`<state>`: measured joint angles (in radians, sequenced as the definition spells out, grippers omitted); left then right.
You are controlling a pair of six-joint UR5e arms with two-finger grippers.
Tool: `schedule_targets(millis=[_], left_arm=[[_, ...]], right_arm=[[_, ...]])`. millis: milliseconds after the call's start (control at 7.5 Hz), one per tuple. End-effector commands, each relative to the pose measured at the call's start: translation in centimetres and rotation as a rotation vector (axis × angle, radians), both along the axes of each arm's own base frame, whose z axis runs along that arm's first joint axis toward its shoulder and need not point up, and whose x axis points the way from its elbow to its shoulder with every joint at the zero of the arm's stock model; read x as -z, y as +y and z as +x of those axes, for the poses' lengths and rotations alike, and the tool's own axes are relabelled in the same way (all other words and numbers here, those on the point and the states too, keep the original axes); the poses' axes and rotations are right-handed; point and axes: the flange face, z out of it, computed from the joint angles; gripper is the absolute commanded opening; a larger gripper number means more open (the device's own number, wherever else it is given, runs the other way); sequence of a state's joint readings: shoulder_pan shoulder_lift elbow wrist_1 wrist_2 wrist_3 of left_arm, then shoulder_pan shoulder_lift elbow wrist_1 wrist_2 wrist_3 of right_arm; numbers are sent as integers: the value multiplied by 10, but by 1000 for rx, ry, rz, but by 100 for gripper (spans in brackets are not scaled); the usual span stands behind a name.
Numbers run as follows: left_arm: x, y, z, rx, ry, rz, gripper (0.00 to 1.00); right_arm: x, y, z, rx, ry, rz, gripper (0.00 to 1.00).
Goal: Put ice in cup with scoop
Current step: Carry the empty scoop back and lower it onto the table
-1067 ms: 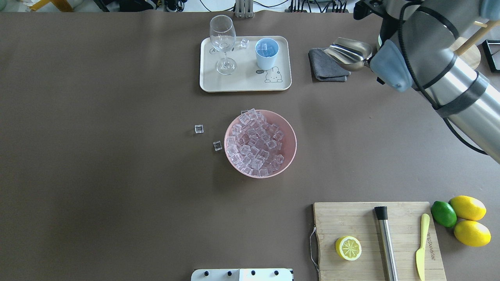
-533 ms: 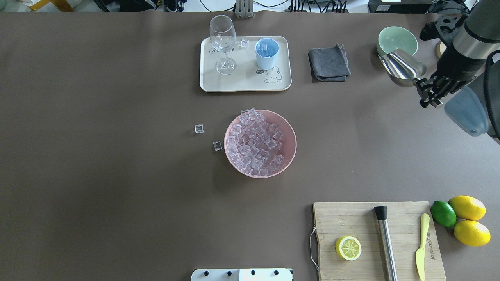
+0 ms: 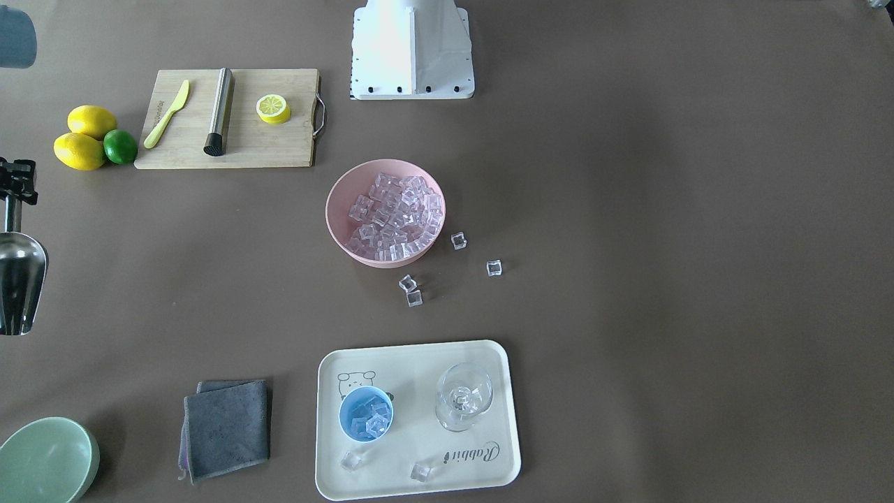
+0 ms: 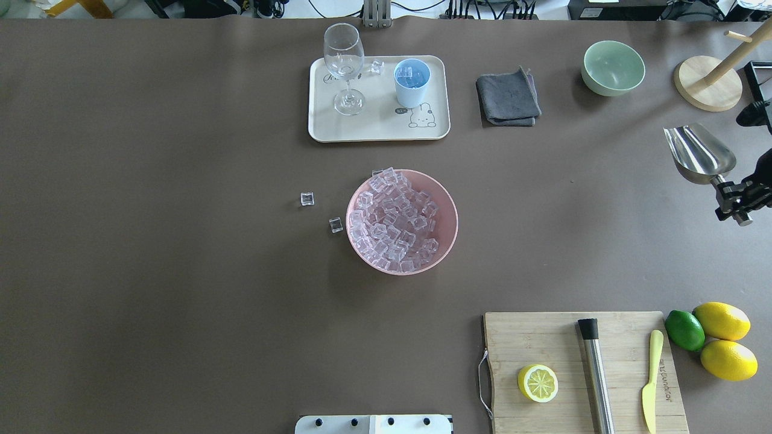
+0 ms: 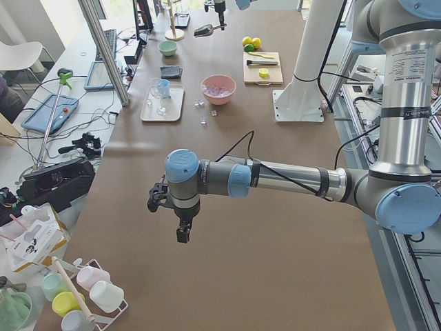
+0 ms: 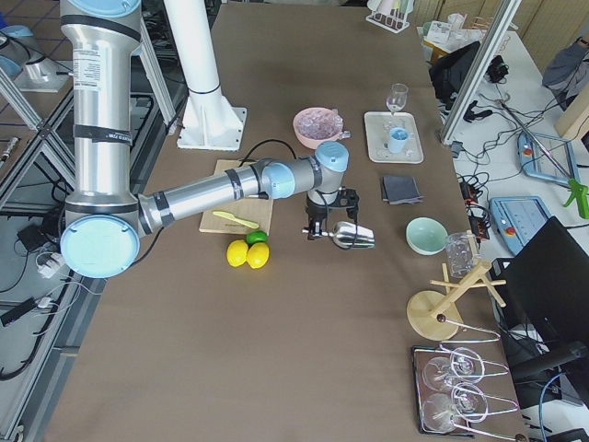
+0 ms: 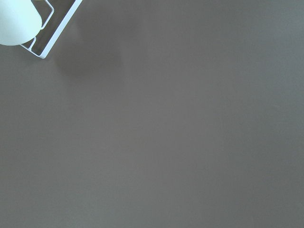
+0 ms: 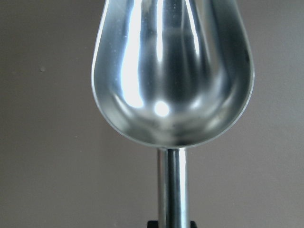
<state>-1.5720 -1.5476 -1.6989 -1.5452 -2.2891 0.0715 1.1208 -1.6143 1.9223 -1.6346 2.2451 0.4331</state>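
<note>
Up close in the left side view, the left gripper (image 5: 182, 234) hangs over the bench (image 5: 275, 276), empty; whether it is clenched or released I cannot tell. In the overhead view, a board (image 4: 543, 337) at lower right carries a lemon half (image 4: 537, 383), a steel rod (image 4: 596, 374) and a yellow knife (image 4: 651, 380). Mid-frame, a pink bowl (image 4: 451, 211) is heaped with ice (image 4: 392, 223), with two loose cubes just left of it. At the right edge, the right gripper (image 4: 727, 196) is clenched on the handle of the scoop (image 4: 699, 154), trough facing up. At top centre, a tray (image 4: 374, 129) holds the cup (image 4: 412, 81), several cubes inside, and a stemmed glass (image 4: 345, 66) to its left.
</note>
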Motion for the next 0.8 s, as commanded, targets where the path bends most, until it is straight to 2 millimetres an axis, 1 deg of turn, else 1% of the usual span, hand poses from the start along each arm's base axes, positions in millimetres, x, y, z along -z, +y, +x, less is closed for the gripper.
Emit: schedule_targets(millis=[0,133,400,667], left_arm=[[-6,0,2,2,2,-5,99],[-4,-2,2,6,3,-3,99],[1,-5,1,1,1,12,99],[1,-5,1,0,0,13,99]], right_arm=[[-78,21,15,-18,-16,19,0],[-92,21,14,-16,-21,19,0],[-105,25,15,-15,-17,11,0],[-121,25,15,-15,-23,23,0]])
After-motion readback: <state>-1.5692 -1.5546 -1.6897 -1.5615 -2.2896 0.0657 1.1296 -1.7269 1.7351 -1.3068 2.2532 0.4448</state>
